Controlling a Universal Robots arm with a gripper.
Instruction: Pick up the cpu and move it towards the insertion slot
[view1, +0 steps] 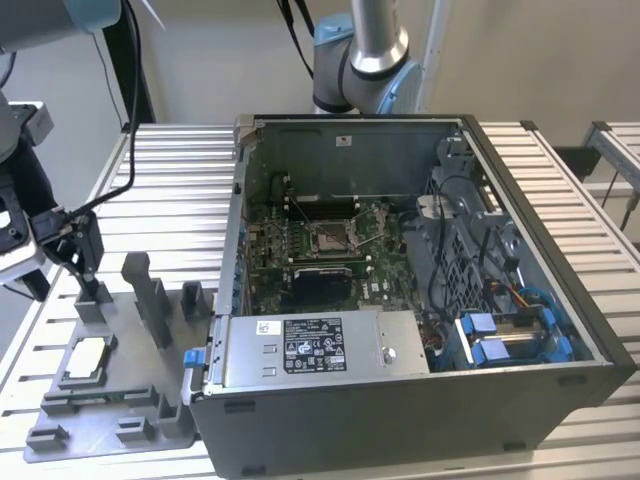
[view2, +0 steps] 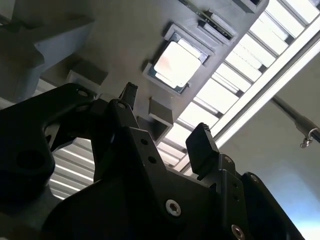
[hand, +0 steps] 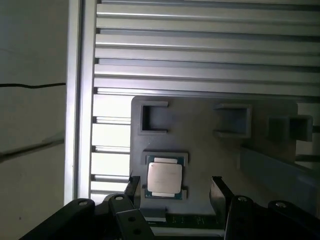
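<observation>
At the exterior view's left, the gripper (hand: 175, 192) is hovering over the tray (view1: 140, 400), its fingers spread and holding nothing. The cpu (view1: 88, 357) is lying untouched in a tray pocket. Farther right, the slot (view1: 332, 238) is sitting inside the open case (view1: 400, 400).

arm (view1: 45, 22) cut off at exterior view edge | insertion slot (view1: 330, 238) pins too small to tell

The arm (view1: 372, 40) is a silver tube with grey, blue-capped joints. A black cable (view1: 131, 80) runs to the gripper (view2: 167, 112), matt black and studded with screw heads.
</observation>
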